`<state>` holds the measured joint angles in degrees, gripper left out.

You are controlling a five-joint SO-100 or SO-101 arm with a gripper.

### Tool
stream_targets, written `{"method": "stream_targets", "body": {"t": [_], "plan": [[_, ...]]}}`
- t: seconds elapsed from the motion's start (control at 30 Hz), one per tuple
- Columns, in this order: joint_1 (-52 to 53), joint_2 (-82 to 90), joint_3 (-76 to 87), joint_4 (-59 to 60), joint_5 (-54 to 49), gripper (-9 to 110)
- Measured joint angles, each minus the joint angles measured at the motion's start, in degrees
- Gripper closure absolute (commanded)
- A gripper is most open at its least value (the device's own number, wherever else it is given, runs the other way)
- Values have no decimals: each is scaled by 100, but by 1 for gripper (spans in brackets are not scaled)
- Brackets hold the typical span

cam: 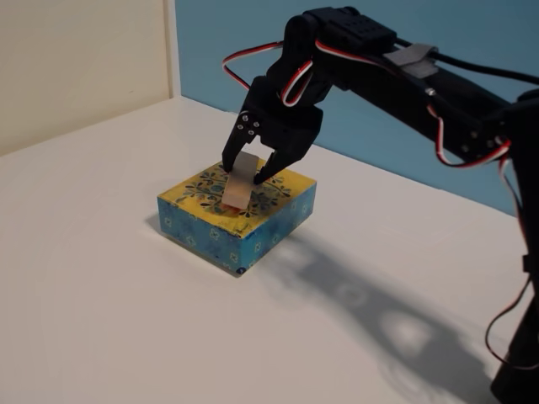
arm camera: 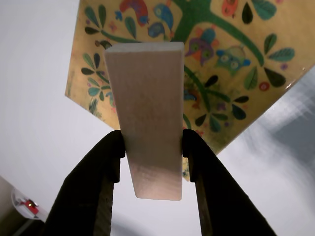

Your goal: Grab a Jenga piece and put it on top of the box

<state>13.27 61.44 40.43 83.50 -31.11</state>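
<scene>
Arm [cam: 396,76] bent down — fingers [arm camera: 106,162] clamped.

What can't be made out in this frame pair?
- Whether the block touches the box lid: in the fixed view its lower end blends with the lid; in the wrist view the block hides the contact.
- Box sides: out of sight in the wrist view, which shows only the lid, cut off at the top edge.

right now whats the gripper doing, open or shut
Gripper: shut on the Jenga piece, holding it over the box lid.
</scene>
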Motion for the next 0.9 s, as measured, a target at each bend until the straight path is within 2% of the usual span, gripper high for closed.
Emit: {"method": "stream_targets", "body": {"t": [0.47,0.9], "plan": [[132,-264,-114,0,-105,101],[132,-264,-114,0,-105,90]]}}
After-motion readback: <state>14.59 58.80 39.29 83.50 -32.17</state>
